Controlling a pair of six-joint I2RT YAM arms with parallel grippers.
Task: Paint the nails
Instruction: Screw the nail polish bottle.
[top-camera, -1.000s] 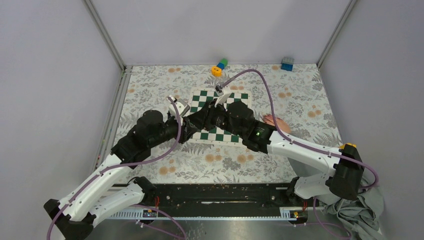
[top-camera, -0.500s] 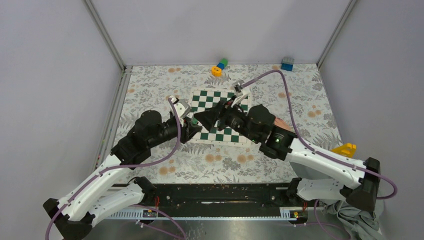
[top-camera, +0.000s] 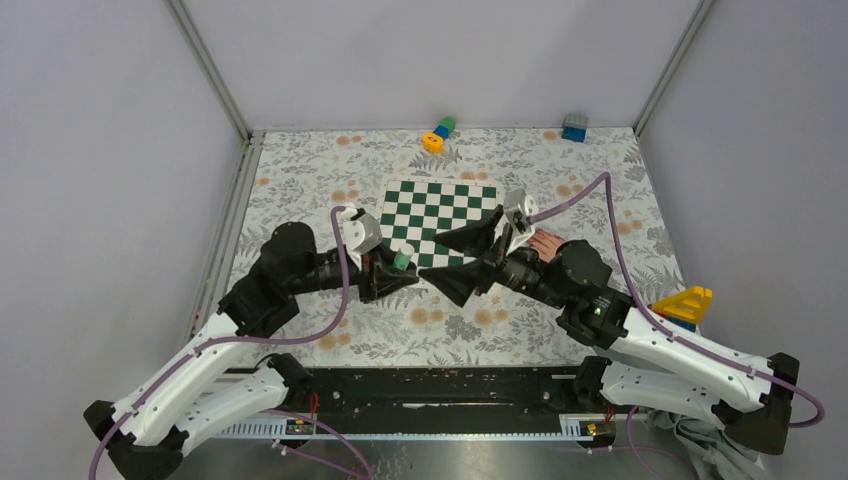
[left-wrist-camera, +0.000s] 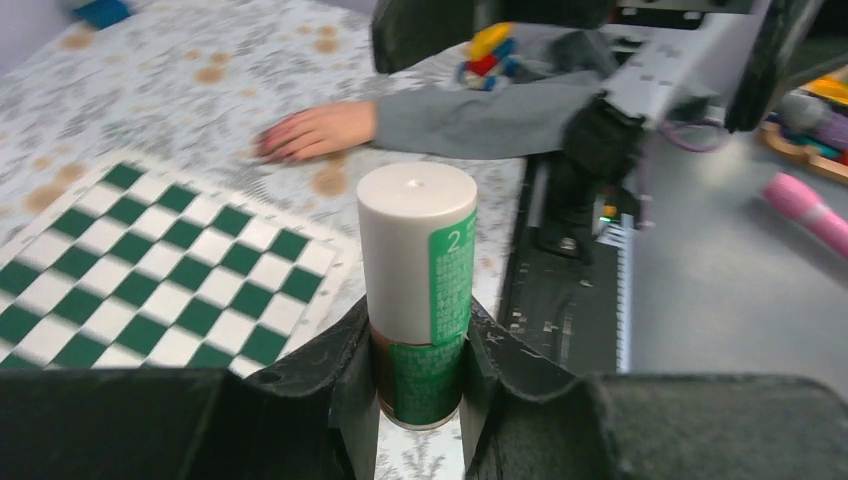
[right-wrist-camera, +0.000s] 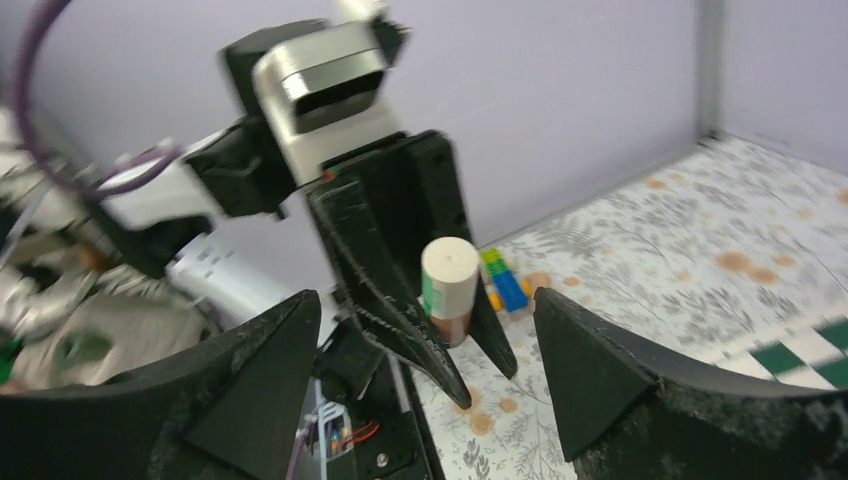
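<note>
My left gripper (left-wrist-camera: 417, 325) is shut on a small bottle (left-wrist-camera: 417, 270) with a white cap and a green label, held upright just off the chessboard's near edge. From above, that bottle (top-camera: 401, 260) sits between my left gripper (top-camera: 400, 266) and my right gripper (top-camera: 436, 260). The right gripper (right-wrist-camera: 430, 370) is open and empty, its jaws wide apart and facing the bottle (right-wrist-camera: 448, 285) from a short gap. A light-skinned hand (left-wrist-camera: 320, 130) in a grey sleeve (left-wrist-camera: 470, 115) lies flat on the table. Its reddish nails (left-wrist-camera: 268, 150) point toward the board.
A green-and-white chessboard (top-camera: 437, 215) lies mid-table. Stacked toy bricks (top-camera: 438, 133) and a blue brick (top-camera: 574, 127) sit by the back wall. A yellow piece (top-camera: 685, 303) rests beside my right arm. The hand (top-camera: 545, 243) lies right of the board, close behind my right gripper.
My right gripper has opened and drawn back to the right, away from the bottle. The left gripper has shifted slightly nearer with the bottle still in it.
</note>
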